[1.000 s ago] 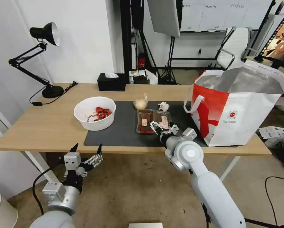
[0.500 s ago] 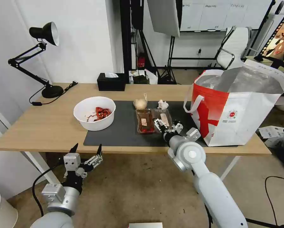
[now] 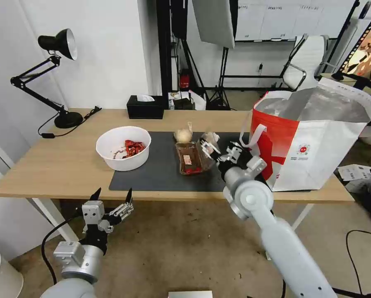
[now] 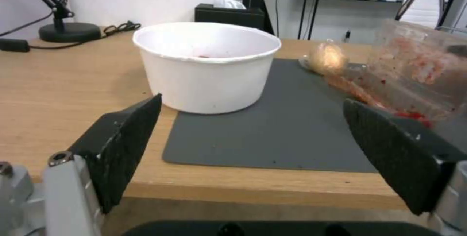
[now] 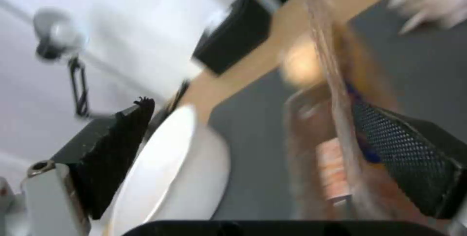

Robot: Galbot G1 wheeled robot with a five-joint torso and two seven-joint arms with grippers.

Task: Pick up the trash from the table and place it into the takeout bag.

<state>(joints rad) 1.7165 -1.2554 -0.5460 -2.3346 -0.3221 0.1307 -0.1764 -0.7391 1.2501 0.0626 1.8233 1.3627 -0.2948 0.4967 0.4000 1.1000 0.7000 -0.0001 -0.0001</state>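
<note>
Left end effector (image 3: pixel 111 198) is held higher than the bench top and in front of the bench's (image 3: pixel 49 165) near edge, at the left, fingers spread wide, holding nothing.

White bowl (image 3: pixel 123 147) with red scraps sits on the bench, straddling the left edge of the dark grey mat (image 3: pixel 152 174).

Knotted yellowish bag (image 3: pixel 183 134) rests at the far edge of the mat, near its middle. Just right of it, the crumpled white tissue (image 3: pixel 210 135), partly hidden behind the raised tray half.

Clear hinged tray (image 3: pixel 189 158): left half lies flat on the mat, red scraps inside. Right half is tilted up off the mat.

Right end effector (image 3: pixel 219 154) is at that raised half, over the right part of the mat. In the right wrist view one finger (image 5: pixel 408 166) lies against the clear plastic, the other stands well apart; grip on the tray cannot be told for certain.

Takeout bag (image 3: pixel 317 153) stands upright at the bench's right end, mouth open, foil lining showing.
</note>
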